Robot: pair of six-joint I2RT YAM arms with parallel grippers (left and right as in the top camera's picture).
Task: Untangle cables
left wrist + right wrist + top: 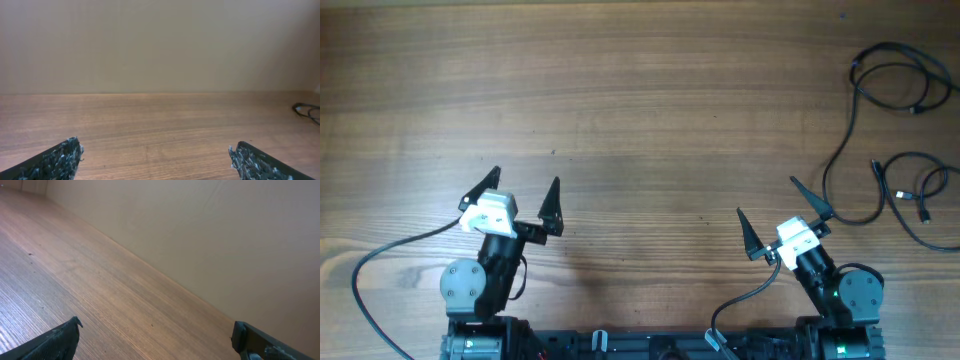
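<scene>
The cables (848, 137) lie in loose black loops at the far right edge of the wooden table (640, 90) in the overhead view, with small plug ends inside the lower loop (910, 155). My left gripper (526, 178) stands open at the near left, far from them. My right gripper (765, 197) is open too, a short way left of the nearest cable strand and not touching it. In the left wrist view the left gripper (155, 150) frames bare wood, and a bit of cable (307, 109) shows at the right edge. The right gripper (156, 330) sees only wood and a beige wall; no cable shows there.
Thicker black wires fixed to the arms trail along the near edge, one (380, 255) at the left base and one (750, 295) by the right base. A plain beige wall (160, 45) rises behind the table's far edge.
</scene>
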